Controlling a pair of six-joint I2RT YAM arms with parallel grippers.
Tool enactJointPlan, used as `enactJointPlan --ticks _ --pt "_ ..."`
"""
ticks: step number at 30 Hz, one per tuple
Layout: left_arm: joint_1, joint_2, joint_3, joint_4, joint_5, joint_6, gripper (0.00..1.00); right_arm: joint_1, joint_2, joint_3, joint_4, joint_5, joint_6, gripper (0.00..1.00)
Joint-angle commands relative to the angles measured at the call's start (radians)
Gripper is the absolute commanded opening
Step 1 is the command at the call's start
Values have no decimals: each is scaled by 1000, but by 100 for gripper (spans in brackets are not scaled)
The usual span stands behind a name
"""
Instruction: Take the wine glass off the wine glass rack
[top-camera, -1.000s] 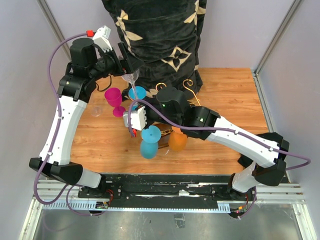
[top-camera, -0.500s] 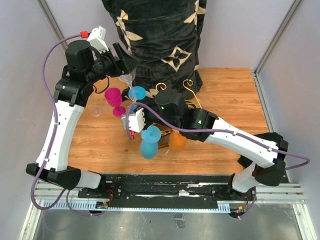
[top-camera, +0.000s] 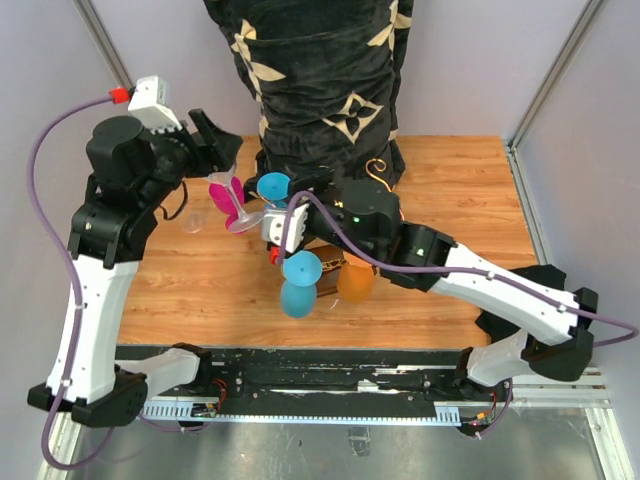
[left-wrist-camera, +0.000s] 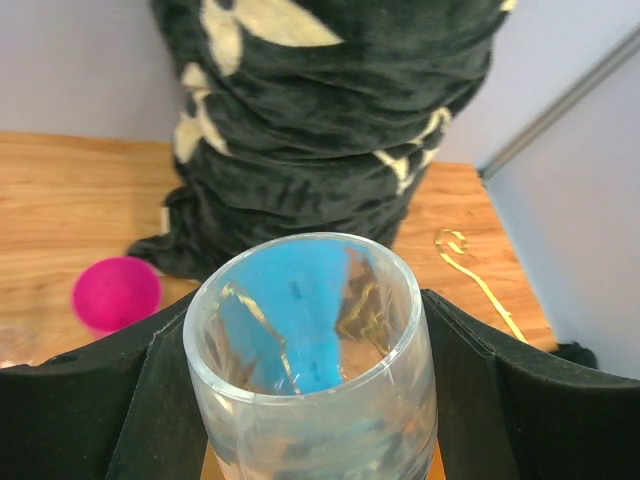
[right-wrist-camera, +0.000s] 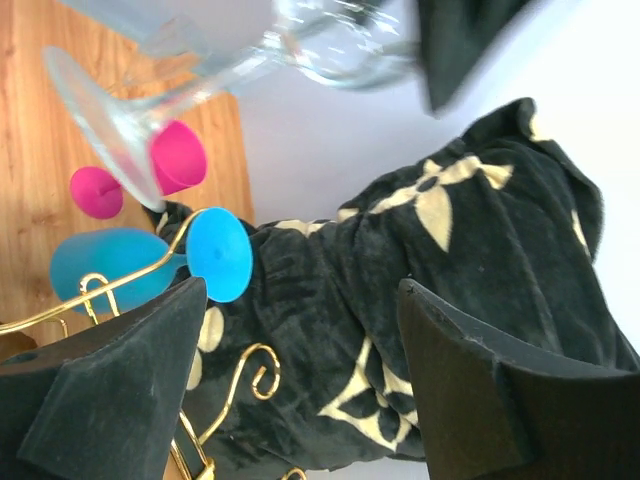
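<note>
**A:** What is changing right now?

**B:** The right claw (right-wrist-camera: 300, 380) is letting go. A second ago it was pinched together. Now its 2 fingers are standing wide apart with nothing between them, and the black blanket (right-wrist-camera: 420, 250) is showing beyond.

**A:** And the other one?

**B:** The left claw (top-camera: 213, 148) is clamping the clear wine glass (left-wrist-camera: 310, 330) by its bowl, with 1 finger pressing on each side.

**A:** Where is that glass sitting?

**B:** It is hanging tilted in the air, left of the wine glass rack (left-wrist-camera: 480, 285). Its foot is pointing back toward the rack but touching none of the gold wire. From above it is overlapping the magenta glass (top-camera: 224, 190), which is standing on the tabletop (top-camera: 450, 180).

**A:** What is different from 1 second back?

**B:** Then the left arm was reaching in close to the blanket and holding its fingers open around the glass. Now the whole arm is swinging out to the left and carrying the glass away with it. The right arm is staying roughly where it was.

**A:** So what does that mean for the task?

**B:** I am judging the glass to be off the rack. The job looks essentially done, apart from perhaps setting the glass down. Two blue glasses (top-camera: 298, 297) and an orange glass (top-camera: 355, 283) are remaining by the rack.
</note>
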Motion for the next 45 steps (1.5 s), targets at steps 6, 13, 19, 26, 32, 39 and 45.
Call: enactJointPlan --ticks 6,13,19,26,32,39,45 --pt "0 -219 -360 142 -341 116 43 7 -158 -32 118 33 215 78" --pt "0 -323 -706 436 -540 187 44 8 -249 -103 176 12 314 74" --pt "0 -391 -958 762 -749 272 46 8 -292 -151 214 30 342 72" --pt "1 -334 -1204 1174 -964 484 55 6 -339 -185 219 53 358 72" --pt "3 -204 -1347 1572 -1055 585 55 5 -405 -237 213 107 338 73" --pt "31 47 -1368 1857 -1143 602 53 -14 -459 -282 214 142 338 73" --pt "43 342 -1387 2366 -1189 816 52 -21 -518 -318 212 161 335 73"
